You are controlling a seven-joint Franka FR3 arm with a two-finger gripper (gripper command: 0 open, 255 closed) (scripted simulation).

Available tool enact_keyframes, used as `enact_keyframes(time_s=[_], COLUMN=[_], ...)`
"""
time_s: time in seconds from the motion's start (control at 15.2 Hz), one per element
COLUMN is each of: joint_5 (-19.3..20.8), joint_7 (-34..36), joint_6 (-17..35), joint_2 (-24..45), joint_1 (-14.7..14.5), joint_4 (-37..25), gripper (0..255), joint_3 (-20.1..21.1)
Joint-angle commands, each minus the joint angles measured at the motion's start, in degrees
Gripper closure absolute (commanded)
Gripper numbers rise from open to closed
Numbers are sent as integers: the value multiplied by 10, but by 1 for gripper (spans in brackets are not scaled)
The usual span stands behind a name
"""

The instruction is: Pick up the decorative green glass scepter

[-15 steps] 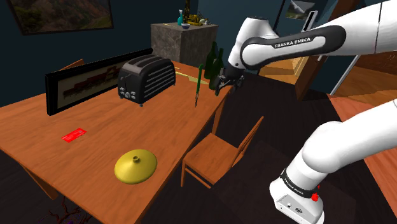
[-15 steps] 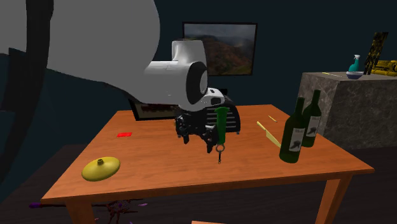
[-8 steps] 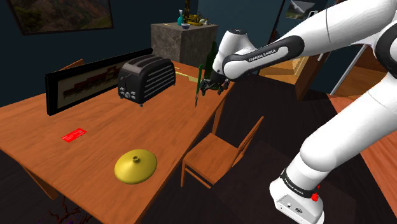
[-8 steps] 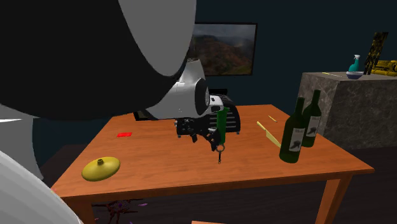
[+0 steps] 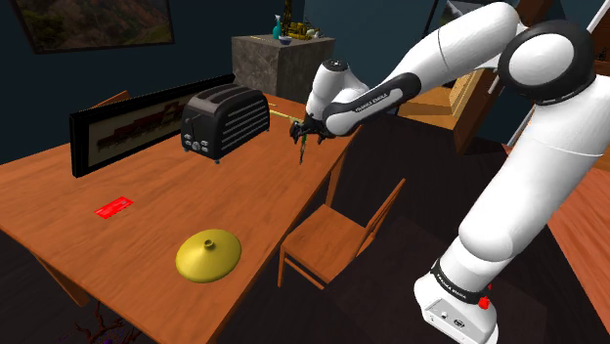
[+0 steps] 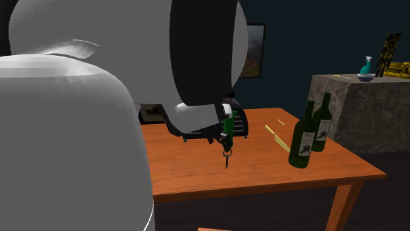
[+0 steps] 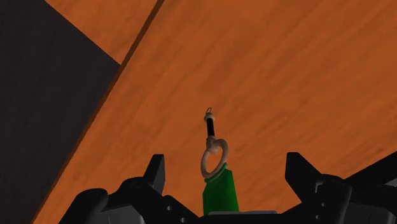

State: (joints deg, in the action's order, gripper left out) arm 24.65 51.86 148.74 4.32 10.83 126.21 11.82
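A yellow domed lid lies close to the near edge of the wooden table, and a red card lies further in. A wooden chair stands at the table's long side edge. Close to that edge, past the chair, the green scepter stands nearly upright, ring and thin tip pointing down at the tabletop. The black gripper hangs over its upper part, fingers spread wide on either side of it, not touching it. Behind it sits a black toaster, then a framed picture along the far edge. Two dark green bottles stand together near the end edge; their contents cannot be told. Beyond them, a grey block carries a teal spray bottle.
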Motion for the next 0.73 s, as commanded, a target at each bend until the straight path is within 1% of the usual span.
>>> enact_keyframes(time_s=[0.0,0.07,0.53,0.66], joint_5=[50,59,104,108], joint_7=[52,61,105,108], joint_6=[8,9,47,50], joint_2=[45,54,89,92], joint_1=[-4,-7,-15,-16], joint_4=[-42,-51,-42,-41], gripper=[0,0,0,0], joint_3=[-8,-12,-27,-29])
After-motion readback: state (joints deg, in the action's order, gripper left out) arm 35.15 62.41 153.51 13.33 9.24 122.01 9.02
